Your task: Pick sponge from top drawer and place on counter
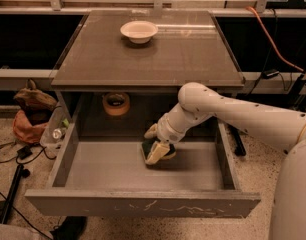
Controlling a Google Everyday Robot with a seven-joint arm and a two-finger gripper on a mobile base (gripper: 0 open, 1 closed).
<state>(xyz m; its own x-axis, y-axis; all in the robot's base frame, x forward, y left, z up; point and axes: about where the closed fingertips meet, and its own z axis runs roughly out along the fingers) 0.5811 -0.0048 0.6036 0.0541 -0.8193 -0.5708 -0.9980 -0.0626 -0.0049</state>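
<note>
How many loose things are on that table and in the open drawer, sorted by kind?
Bowl, on the counter: 1
Tape roll, at the back of the drawer: 1
Sponge, in the drawer, beneath the gripper: 1
Total: 3

Smooth cream-white arm with bulbous rounded joints and small dark dots; matching cream gripper (158,151) just off centre, toward six o'clock.

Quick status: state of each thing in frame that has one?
top drawer: pulled fully open.
sponge: inside the drawer, under the pincer, not yet on the counter.
pincer: down in the drawer, on the sponge.
bowl: upright on the counter.
tape roll: lying at the drawer's back, untouched.
</note>
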